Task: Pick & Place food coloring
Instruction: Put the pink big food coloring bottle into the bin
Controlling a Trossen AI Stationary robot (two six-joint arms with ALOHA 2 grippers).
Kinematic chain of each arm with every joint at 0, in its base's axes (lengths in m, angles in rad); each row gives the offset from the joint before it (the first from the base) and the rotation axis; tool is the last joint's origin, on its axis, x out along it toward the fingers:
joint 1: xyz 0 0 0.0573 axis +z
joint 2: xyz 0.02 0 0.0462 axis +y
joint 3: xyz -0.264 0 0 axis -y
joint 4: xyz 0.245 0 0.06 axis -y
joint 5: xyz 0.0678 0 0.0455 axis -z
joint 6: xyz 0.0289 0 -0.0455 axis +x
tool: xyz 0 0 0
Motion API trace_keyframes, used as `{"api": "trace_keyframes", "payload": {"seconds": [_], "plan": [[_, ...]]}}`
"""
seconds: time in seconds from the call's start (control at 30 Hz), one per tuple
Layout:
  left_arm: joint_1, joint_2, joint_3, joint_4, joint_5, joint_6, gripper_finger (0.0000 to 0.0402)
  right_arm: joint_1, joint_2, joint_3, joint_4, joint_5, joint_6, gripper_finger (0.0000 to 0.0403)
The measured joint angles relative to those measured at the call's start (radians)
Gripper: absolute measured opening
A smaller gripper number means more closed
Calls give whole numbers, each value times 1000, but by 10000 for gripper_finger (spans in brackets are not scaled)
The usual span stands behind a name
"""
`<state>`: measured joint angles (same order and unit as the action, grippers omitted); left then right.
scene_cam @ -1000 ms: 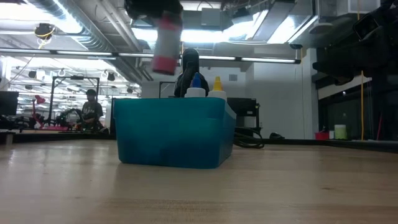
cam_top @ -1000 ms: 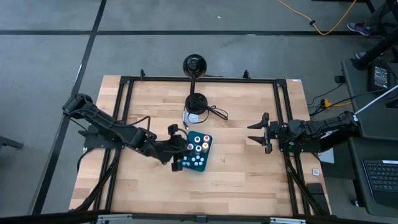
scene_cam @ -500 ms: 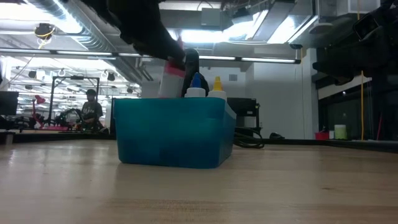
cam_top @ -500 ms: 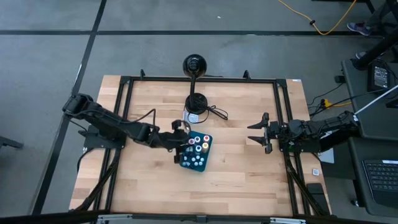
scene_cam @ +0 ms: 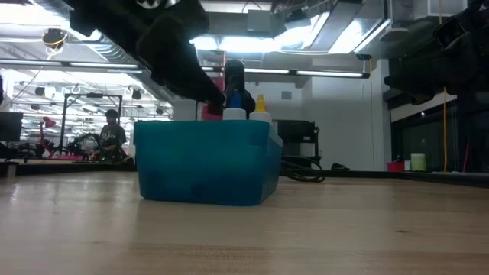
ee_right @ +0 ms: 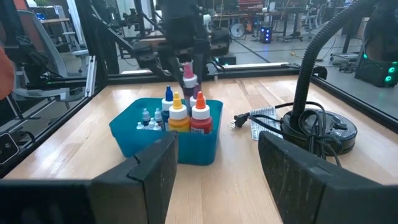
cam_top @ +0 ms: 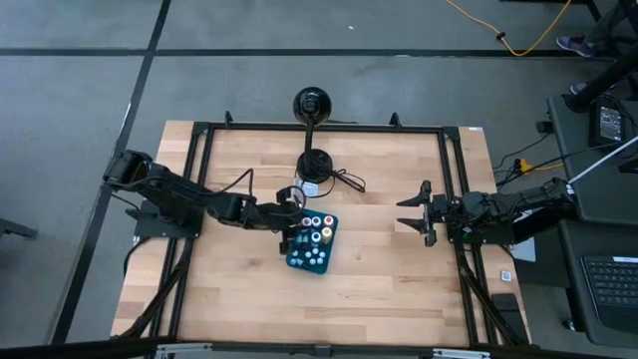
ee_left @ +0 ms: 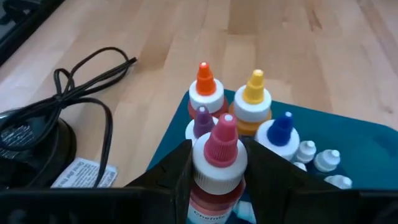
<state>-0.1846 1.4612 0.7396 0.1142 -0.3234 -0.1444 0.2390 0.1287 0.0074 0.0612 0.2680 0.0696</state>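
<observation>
A wooden table [cam_top: 379, 269] holds a teal tray [cam_top: 313, 244] near its middle, with small food coloring bottles standing inside. The left gripper [ee_left: 217, 171] hangs over the tray's corner nearest the lamp base [cam_top: 316, 166], its two fingers closed on a pink-capped bottle [ee_left: 219, 163] with a reddish body, held upright just above the others. Close beside it in the tray stand an orange-capped bottle [ee_left: 205, 90], a yellow-capped bottle [ee_left: 252, 101], a blue-capped bottle [ee_left: 279, 134] and a purple-capped one [ee_left: 203, 121], with several tiny white-capped bottles [ee_left: 316, 158] further along. A black cable [ee_left: 74, 93] loops on the table beside the tray. The right gripper [cam_top: 419, 211] waits well apart near the table's right edge, fingers spread wide and holding nothing. A person [scene_cam: 112, 137] sits in the room far behind the table.
</observation>
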Motion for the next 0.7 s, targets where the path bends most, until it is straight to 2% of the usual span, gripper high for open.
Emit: {"api": "trace_keyframes", "payload": {"seconds": [0.2, 0.43, 0.7], "plan": [[28, 34, -13, 40, 44, 9, 123, 0, 0, 0, 0, 0, 0, 223], [38, 53, -14, 53, 49, 13, 119, 0, 0, 0, 0, 0, 0, 223], [52, 54, -14, 47, 58, -10, 171, 0, 0, 0, 0, 0, 0, 223]]}}
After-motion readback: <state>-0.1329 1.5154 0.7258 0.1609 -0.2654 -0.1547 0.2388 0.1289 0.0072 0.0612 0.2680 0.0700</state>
